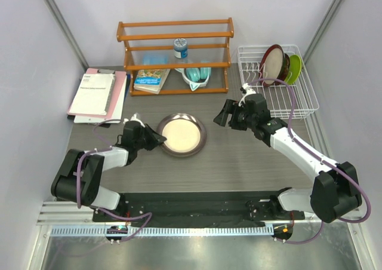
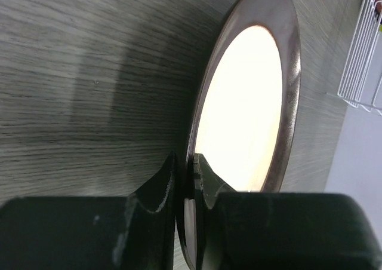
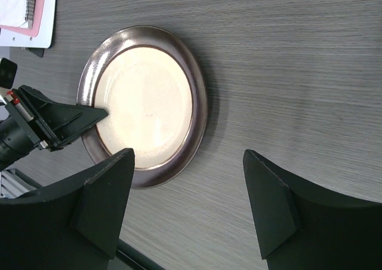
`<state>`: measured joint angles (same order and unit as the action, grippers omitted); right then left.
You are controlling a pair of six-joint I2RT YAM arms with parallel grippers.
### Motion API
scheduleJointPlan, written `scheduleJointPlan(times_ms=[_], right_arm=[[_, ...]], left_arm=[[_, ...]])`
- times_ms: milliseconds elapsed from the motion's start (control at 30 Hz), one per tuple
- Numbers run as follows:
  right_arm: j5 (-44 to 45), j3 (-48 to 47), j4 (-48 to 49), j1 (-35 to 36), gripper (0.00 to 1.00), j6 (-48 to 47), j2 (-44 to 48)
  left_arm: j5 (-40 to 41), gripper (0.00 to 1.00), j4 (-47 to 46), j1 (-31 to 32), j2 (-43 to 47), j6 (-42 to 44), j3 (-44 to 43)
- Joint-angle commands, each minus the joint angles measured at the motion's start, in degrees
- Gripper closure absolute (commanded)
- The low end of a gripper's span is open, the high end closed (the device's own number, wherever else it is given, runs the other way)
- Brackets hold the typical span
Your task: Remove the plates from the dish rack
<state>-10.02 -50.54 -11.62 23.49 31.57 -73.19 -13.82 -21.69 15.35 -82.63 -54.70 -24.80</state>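
The dark grey-brown rimmed plate with cream centre lies flat on the table, also seen in the left wrist view and the right wrist view. My left gripper is shut on its left rim, one finger above and one below. My right gripper is open and empty, hovering to the right of that plate. The white wire dish rack stands at the back right. It holds the dark red rimmed plate, a small red plate and the lime green plate, all on edge.
An orange wooden shelf at the back holds books, a jar and a pale bowl. A pink binder with papers lies at the back left. The rack's edge shows in the left wrist view.
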Motion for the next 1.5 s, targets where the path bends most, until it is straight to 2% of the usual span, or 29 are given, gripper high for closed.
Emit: scheduleJointPlan(times_ms=[0,67,267,300,467,500,533,567,667,700,733,800,900,933,967,1000,1067,1133,1167,1200,1267,1333,1367,1433,1467], right_arm=[[-0.35,-0.08,2.12,-0.37,0.21,-0.90,-0.38],[-0.44,-0.17,2.12,-0.28,0.21,-0.90,-0.38],[-0.61,-0.08,2.13,-0.37,0.21,-0.90,-0.73],[-0.79,-0.08,2.12,-0.37,0.21,-0.99,-0.82],[-0.61,0.09,2.21,-0.37,0.20,-1.16,-0.55],[-0.53,0.18,2.13,-0.37,0.20,-1.34,-0.55],[-0.44,0.27,2.12,-0.46,0.20,-1.25,-0.55],[-0.61,0.36,2.04,-0.46,0.20,-1.34,-0.55],[-0.44,0.36,2.21,-0.46,0.20,-1.34,-0.55],[-0.70,0.36,2.21,-0.46,0.20,-1.42,-0.64],[-0.70,0.36,2.21,-0.46,0.20,-1.51,-0.64],[-0.61,0.27,2.21,-0.46,0.19,-1.51,-0.82],[-0.62,0.09,2.21,-0.46,0.19,-1.51,-0.99],[-0.53,-0.08,2.21,-0.46,0.19,-1.60,-0.99],[-0.44,-0.08,2.21,-0.46,0.19,-1.69,-1.08],[-0.44,-0.08,2.21,-0.46,0.19,-1.69,-1.17],[-0.26,-0.34,2.21,-0.46,0.19,-1.78,-1.17],[0.09,-0.96,2.13,-0.46,0.19,-1.86,-1.26],[0.18,-1.13,2.12,-0.46,0.18,-2.30,-1.26],[0.26,-1.83,1.95,-0.46,0.18,-2.57,-1.08],[2.28,-2.80,0.20,-0.46,0.18,-4.05,-0.82],[7.18,-4.82,-1.56,-0.54,0.18,-5.37,-0.20],[9.04,-5.78,-3.31,-0.63,0.18,-6.69,-0.03],[13.33,-9.03,-5.25,-0.81,0.18,-7.83,0.15],[18.23,-10.35,-7.35,-0.90,0.18,-8.54,-0.02]], left_arm=[[-3.65,1.00,-3.09,-2.25,-2.18,0.64,0.72],[-5.06,1.00,-3.96,-3.92,-3.93,0.47,0.80],[-14.46,1.00,-18.18,-8.14,-12.35,-5.05,3.79],[-15.35,1.00,-23.52,-8.58,-13.95,-6.11,4.31],[-19.04,0.98,-32.96,-10.61,-21.86,-10.78,5.72],[-19.74,0.94,-35.41,-10.78,-23.79,-11.74,5.81],[-20.01,0.84,-37.09,-10.87,-24.59,-12.27,5.90],[-19.84,0.79,-38.50,-10.87,-24.86,-12.71,6.42],[-18.79,0.58,-36.94,-10.87,-23.46,-11.31,6.95],[-17.91,0.48,-35.36,-10.87,-22.41,-9.57,6.87],[-17.47,0.43,-32.74,-10.87,-19.53,-7.99,6.61],[-14.40,0.41,-23.08,-10.87,-15.56,-3.95,5.55],[-7.74,0.28,-7.71,-10.78,-4.32,0.10,3.89],[-5.45,0.28,-2.88,-10.78,1.88,3.68,2.57],[-3.25,0.27,6.74,-10.70,4.56,5.55,1.34],[1.99,0.24,11.54,-10.44,7.63,7.22,-1.28],[5.28,0.21,20.93,-10.34,14.56,10.65,-2.88],[8.46,0.19,27.37,-10.34,18.10,12.33,-4.82],[9.16,0.13,28.80,-10.26,21.34,13.03,-5.43],[10.30,0.10,30.20,-10.08,22.68,13.82,-5.96],[12.59,0.09,35.39,-9.73,25.92,16.62,-8.94],[13.38,0.08,40.73,-9.55,27.43,17.69,-12.62],[13.39,0.01,41.90,-9.38,28.39,18.91,-13.78],[16.01,0.00,44.61,-8.33,29.01,19.71,-17.11],[16.63,0.01,44.72,-7.19,29.28,20.06,-18.08]])
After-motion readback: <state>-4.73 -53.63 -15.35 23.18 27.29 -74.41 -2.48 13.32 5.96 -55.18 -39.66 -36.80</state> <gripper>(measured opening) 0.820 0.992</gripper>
